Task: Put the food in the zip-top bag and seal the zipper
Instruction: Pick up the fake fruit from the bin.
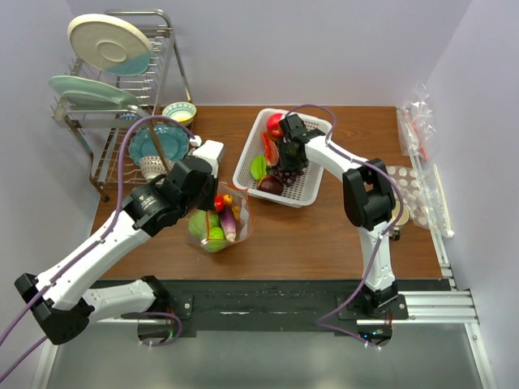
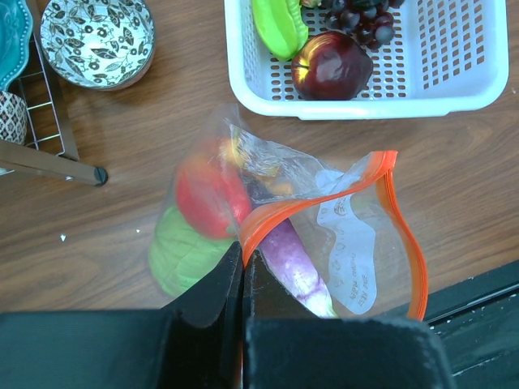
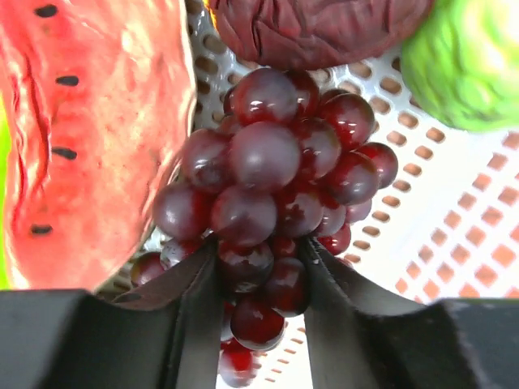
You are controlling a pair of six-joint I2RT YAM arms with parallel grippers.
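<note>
Open zip-top bag (image 2: pixel 350 243) beside basket (image 2: pixel 243 91); grapes (image 3: pixel 268 154) gripped.
The left gripper (image 2: pixel 243 256) is clenched on the zipper (image 2: pixel 408 243); the bag lies just off the basket's near-left corner. The right gripper (image 3: pixel 259 253), inside the basket, grasps the grapes.

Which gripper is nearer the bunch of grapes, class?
Right. The right gripper grips the grapes in the basket; the left gripper sits apart, pinching the zipper.
</note>
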